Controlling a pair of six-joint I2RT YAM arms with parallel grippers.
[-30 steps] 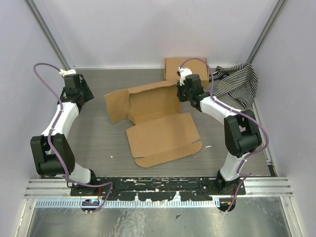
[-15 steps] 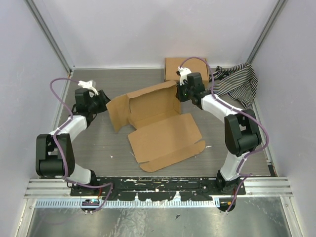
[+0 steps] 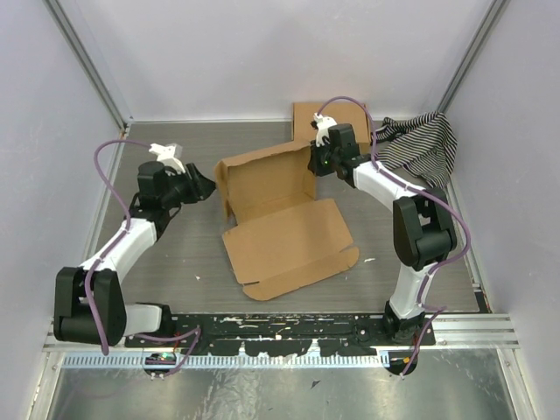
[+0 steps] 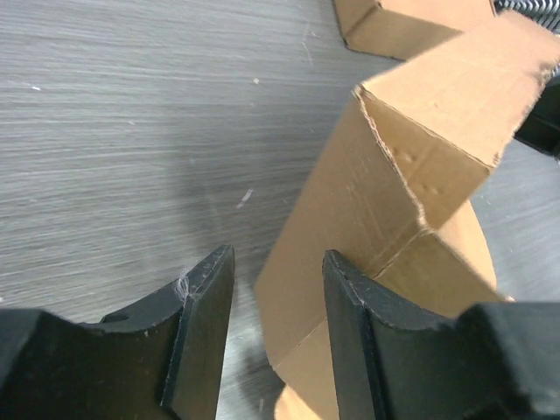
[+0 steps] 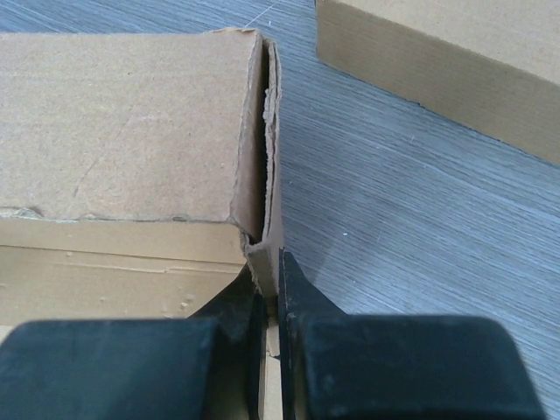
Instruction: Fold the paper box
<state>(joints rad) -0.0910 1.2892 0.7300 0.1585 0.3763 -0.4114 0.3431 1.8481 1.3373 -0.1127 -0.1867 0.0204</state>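
Observation:
The paper box (image 3: 280,223) is a brown die-cut cardboard sheet in the middle of the table, its back part raised into walls, its front lid panel flat. My right gripper (image 3: 317,164) is shut on the box's upright right side wall (image 5: 269,236), pinching its folded edge. My left gripper (image 3: 206,186) is open at the box's left side; the raised left flap (image 4: 350,227) stands just beyond my fingers (image 4: 206,306), its near edge in the gap between them.
A formed brown cardboard box (image 3: 324,120) stands at the back, close behind my right gripper, also in the right wrist view (image 5: 455,61). A black-and-white striped cloth (image 3: 420,144) lies at the back right. Walls close in on three sides.
My left arm has swung in from the far left to the box's left side. The left flap has swung inward from splayed out. The right gripper has kept its hold.

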